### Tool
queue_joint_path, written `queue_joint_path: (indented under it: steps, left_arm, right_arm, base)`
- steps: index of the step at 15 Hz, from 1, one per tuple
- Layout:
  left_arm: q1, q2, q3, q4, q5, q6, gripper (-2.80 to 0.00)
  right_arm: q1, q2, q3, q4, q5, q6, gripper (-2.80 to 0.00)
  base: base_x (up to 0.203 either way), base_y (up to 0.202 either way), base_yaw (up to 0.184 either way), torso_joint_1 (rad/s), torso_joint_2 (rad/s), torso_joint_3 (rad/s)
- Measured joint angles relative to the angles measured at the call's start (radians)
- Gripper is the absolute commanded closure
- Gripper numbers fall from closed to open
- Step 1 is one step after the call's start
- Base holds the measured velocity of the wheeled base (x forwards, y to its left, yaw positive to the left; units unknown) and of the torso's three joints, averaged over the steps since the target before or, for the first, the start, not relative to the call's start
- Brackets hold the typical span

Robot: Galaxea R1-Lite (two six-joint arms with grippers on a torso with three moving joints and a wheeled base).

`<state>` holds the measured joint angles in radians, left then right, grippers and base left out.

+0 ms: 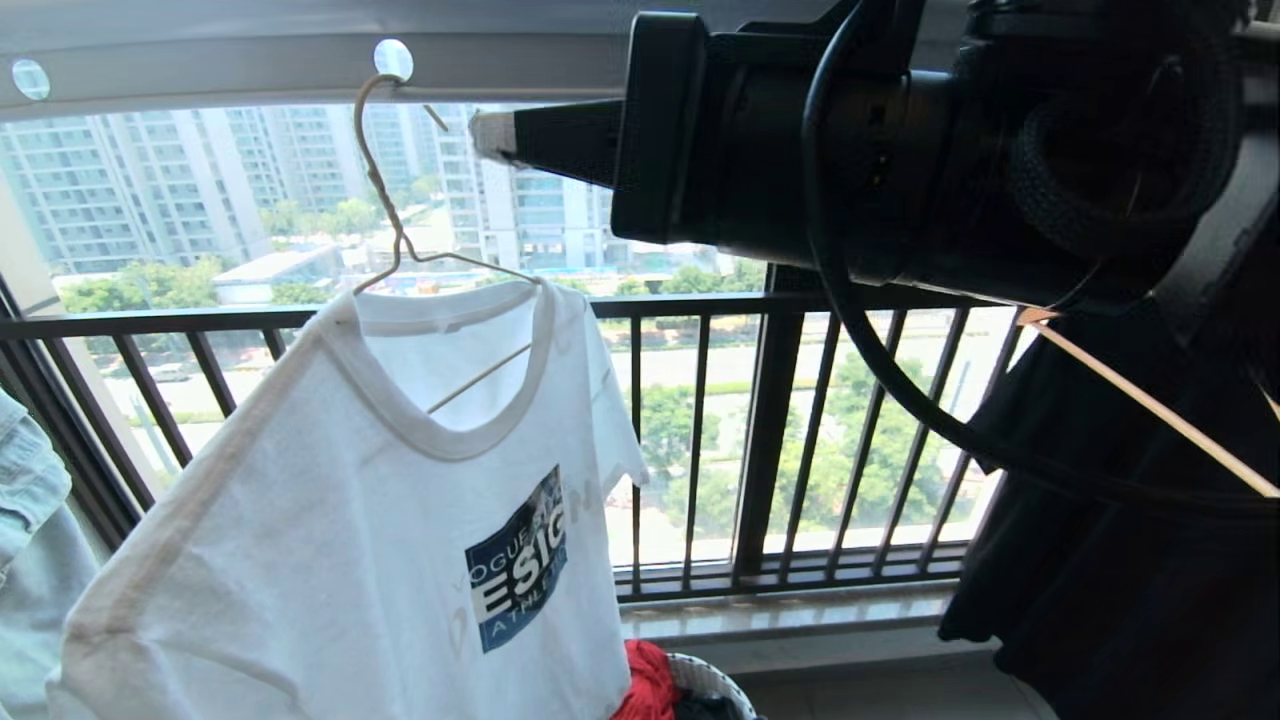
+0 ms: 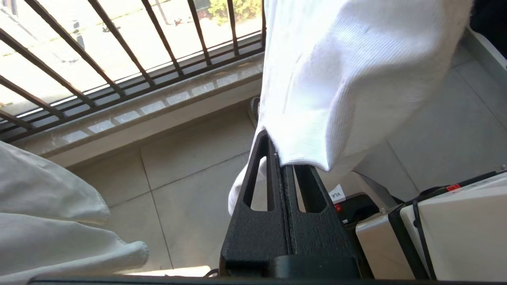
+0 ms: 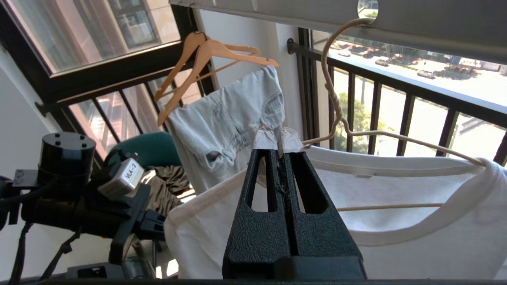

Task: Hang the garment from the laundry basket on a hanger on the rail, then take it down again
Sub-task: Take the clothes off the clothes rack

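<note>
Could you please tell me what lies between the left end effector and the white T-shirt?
Nothing: the left wrist view shows the left end effector shut on an edge of the T-shirt.

Black garment [image 1: 1120, 560] crowds right; denim garment [image 1: 30, 540] crowds left.

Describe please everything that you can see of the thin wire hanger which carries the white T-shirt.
The hanger is thin cream wire with a twisted neck and a long hook, which passes through a round hole in the grey rail. It hangs tilted. Its shoulders sit inside the neck of the white T-shirt, one shoulder exposed above the collar, and its lower bar shows through the neck opening. The shut right claw is close to its neck; touching cannot be told.
</note>
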<state>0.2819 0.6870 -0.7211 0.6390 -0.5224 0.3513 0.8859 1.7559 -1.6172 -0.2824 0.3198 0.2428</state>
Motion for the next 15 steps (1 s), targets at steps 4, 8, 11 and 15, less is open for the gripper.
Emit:
queue_joint_path:
  steps: [4,8,11,15]
  left_arm:
    - [0.0,-0.013,0.0,-0.006,-0.032,-0.017,0.0]
    - [0.0,-0.032,-0.001,-0.007,-0.052,-0.024,0.0]
    - [0.0,-0.054,0.003,-0.006,-0.055,-0.031,0.0]
    - [0.0,-0.085,0.006,-0.006,-0.112,-0.044,0.0]
  right_arm:
    - [0.02,0.16,-0.181,0.005,0.015,-0.002,0.0]
    - [0.05,0.269,-0.287,0.004,0.034,-0.002,0.0]
    - [0.059,0.327,-0.332,0.004,0.059,-0.002,0.0]
    - [0.074,0.378,-0.343,-0.005,0.068,-0.024,0.0]
  base:
    - [0.0,0.0,0.0,0.0,0.0,0.0]
    - [0.0,0.0,0.0,0.0,0.0,0.0]
    - [0.0,0.0,0.0,0.0,0.0,0.0]
    - [0.0,0.0,0.0,0.0,0.0,0.0]
